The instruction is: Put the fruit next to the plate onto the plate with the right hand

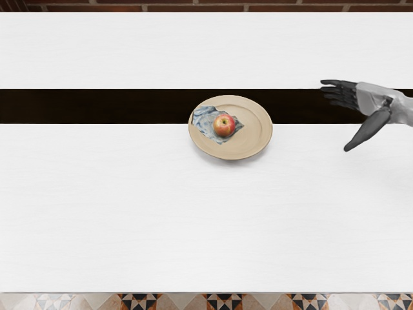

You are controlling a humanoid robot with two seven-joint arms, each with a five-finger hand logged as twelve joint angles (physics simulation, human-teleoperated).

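Observation:
A red and yellow apple (224, 124) rests on the tan round plate (251, 129), left of the plate's centre, on a blue-grey patterned patch. My right hand (352, 110) hovers well to the right of the plate, arm entering from the right edge. Its dark fingers (335, 90) are spread and hold nothing. The hand is apart from both apple and plate.
The plate sits at the far edge of the near white table (193, 213), beside a dark gap (97, 105). A second white surface (193, 51) lies beyond the gap. Patterned floor tiles (226, 301) show along the bottom.

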